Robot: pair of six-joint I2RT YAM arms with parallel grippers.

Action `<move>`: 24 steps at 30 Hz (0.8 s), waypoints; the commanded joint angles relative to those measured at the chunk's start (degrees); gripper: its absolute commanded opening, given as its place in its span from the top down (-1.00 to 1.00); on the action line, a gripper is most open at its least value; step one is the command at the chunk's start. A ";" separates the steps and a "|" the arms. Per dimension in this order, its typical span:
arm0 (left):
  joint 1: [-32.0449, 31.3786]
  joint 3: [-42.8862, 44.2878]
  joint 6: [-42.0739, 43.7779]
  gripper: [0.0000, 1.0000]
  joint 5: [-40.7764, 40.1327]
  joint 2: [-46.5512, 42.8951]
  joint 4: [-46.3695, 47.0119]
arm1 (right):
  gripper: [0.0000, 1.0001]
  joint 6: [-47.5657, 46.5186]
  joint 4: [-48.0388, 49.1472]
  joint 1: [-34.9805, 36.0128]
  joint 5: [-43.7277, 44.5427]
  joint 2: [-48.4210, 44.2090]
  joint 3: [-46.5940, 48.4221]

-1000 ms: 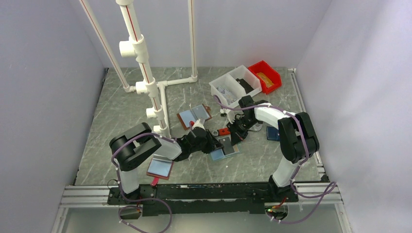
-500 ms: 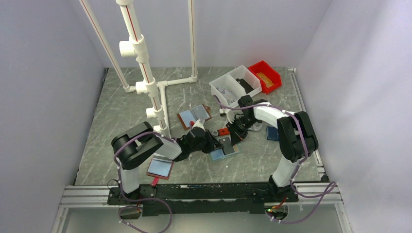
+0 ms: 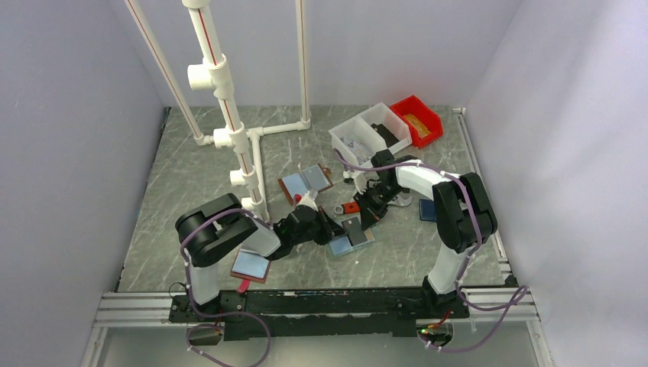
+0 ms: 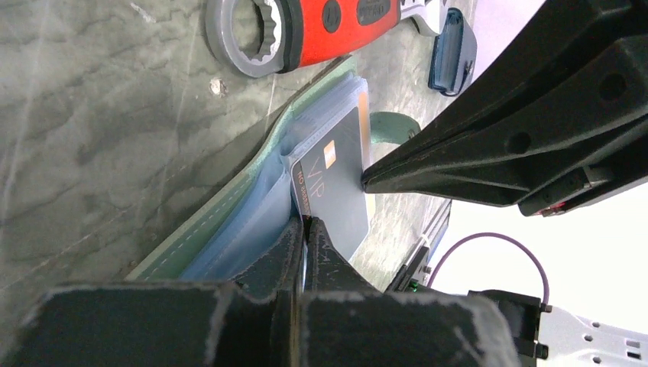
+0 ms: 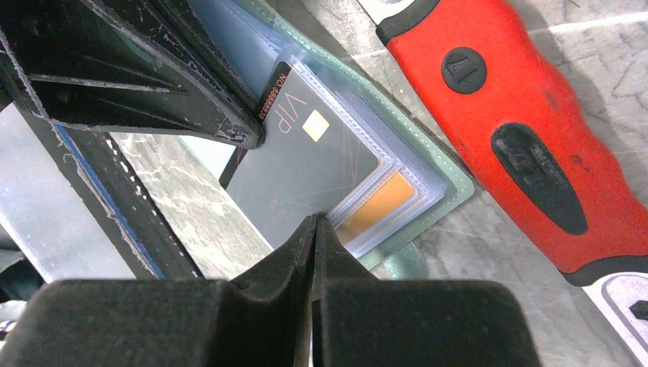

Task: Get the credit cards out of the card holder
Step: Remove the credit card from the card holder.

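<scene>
**Grippers meet over the open card holder, one card partly drawn out**

Left gripper is closed, its jaws pinching the near corner of the dark credit card, marked VIP. The card juts partway out of its clear pocket towards that gripper. Right gripper is also closed and holds nothing. Its tip presses down just ahead of itself, at the pocket's mouth on the card holder. This is probably to pin the holder flat to the surface while the other arm pulls. A tan credit card sits tucked deeper in the same pocket, just beside the right gripper's tip. A red-handled wrench lies beyond the holder, apart from both grippers. A second ago the left jaws stood slightly apart; now they have shut. The left wrist has also drawn back a little towards its base.
</scene>
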 commanded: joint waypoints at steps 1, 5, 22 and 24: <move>-0.56 -1.87 1.84 1.00 1.50 -0.26 3.11 | 0.91 -0.14 2.93 2.22 5.14 5.05 -2.52; -0.50 -2.78 3.23 1.00 1.79 -1.77 1.77 | 0.88 0.07 2.89 2.23 5.77 5.62 -2.45; -0.41 -7.16 3.05 1.00 2.60 -3.51 5.03 | 0.74 -0.10 2.64 2.27 5.60 5.56 -2.27; -0.46 -7.24 3.34 1.00 3.00 -3.56 5.46 | 0.71 -0.10 2.62 2.27 5.60 5.48 -2.26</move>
